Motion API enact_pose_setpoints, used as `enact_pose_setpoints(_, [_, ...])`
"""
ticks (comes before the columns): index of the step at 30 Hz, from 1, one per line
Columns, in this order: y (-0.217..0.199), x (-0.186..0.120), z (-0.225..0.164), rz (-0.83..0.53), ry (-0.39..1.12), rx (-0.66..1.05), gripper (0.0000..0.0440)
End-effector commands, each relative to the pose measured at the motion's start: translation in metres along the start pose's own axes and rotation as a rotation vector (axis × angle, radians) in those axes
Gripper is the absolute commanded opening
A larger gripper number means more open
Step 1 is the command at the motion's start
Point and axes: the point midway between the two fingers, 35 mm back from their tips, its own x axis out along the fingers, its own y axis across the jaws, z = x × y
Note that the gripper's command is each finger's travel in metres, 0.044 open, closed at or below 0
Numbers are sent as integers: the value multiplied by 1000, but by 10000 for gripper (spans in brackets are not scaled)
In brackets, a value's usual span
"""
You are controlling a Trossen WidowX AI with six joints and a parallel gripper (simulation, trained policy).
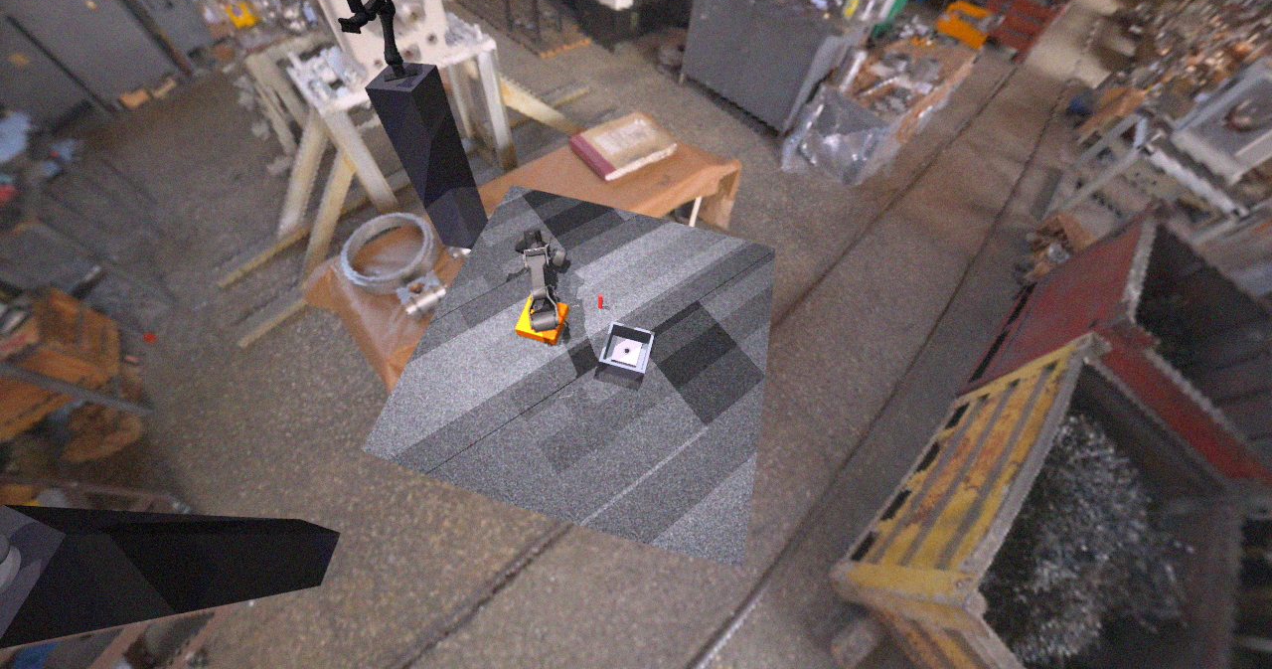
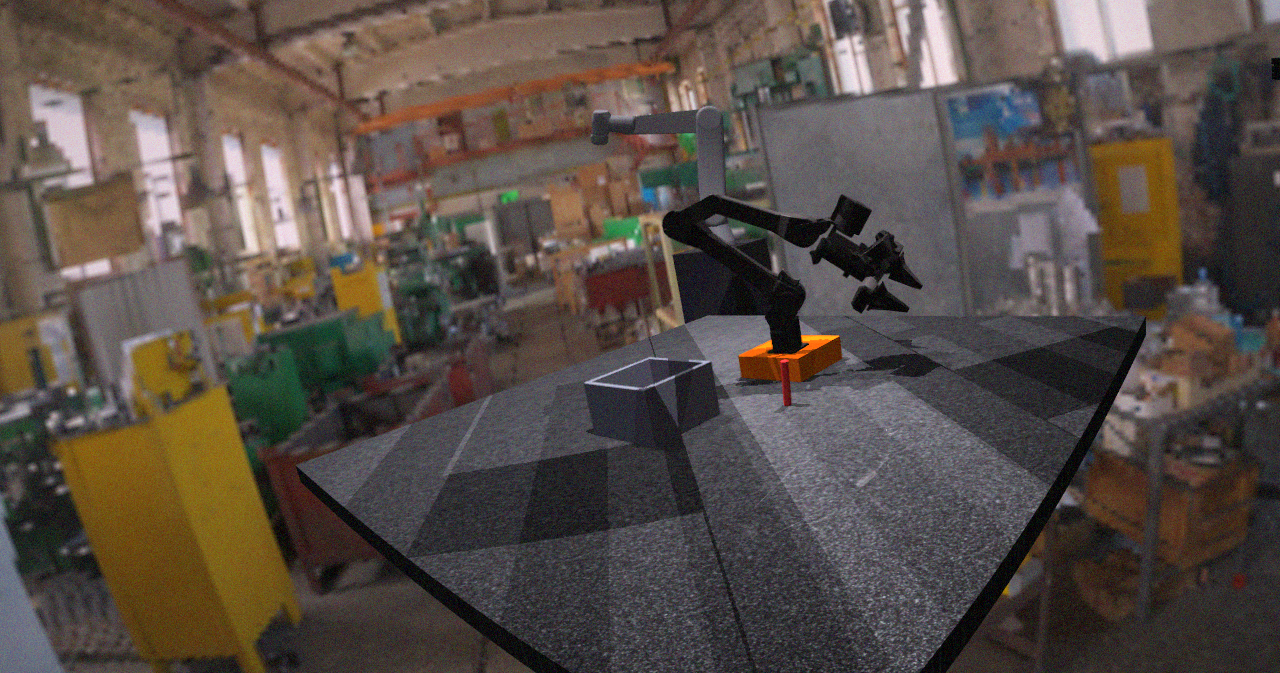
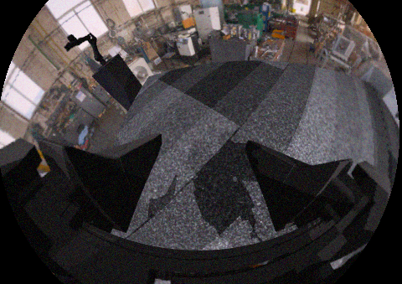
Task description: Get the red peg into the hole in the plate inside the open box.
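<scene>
The red peg [image 1: 600, 301] [image 2: 786, 382] stands upright on the table, between the orange base and the box. The open grey box [image 1: 622, 376] [image 2: 626, 411] stands on the table; in the top view a pale plate [image 1: 618, 354] with a dark hole shows at its bottom. The plate is hidden by the box walls in the exterior view. My gripper [image 2: 913, 298] [image 3: 205, 142] is open and empty, above the table on the far side of the base from the box, well away from the peg. The wrist view shows only table between the fingers, with no peg or box.
The arm's orange base block [image 1: 526, 332] [image 2: 768, 367] sits on the grey patterned table [image 1: 551, 416] [image 2: 805, 526] [image 3: 197, 116], close to the peg and the box. Another dark arm [image 1: 389, 29] [image 3: 94, 47] stands on a tall dark pedestal beyond the table.
</scene>
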Motion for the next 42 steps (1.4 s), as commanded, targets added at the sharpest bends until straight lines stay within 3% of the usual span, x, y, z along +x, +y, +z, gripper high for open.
enact_pose_setpoints(1, [0,-1,7,-4,-16,5,415])
enact_pose_setpoints(4, [-5,-8,35,-31,-68,36,438])
enact_pose_setpoints(12, [-38,-40,116,-176,-189,140,440])
enact_pose_setpoints(20, [-90,-75,159,-341,-263,317,440])
enact_pose_setpoints(29, [-147,-102,159,-506,-268,588,440])
enact_pose_setpoints(42, [-206,-129,121,-718,-218,994,440])
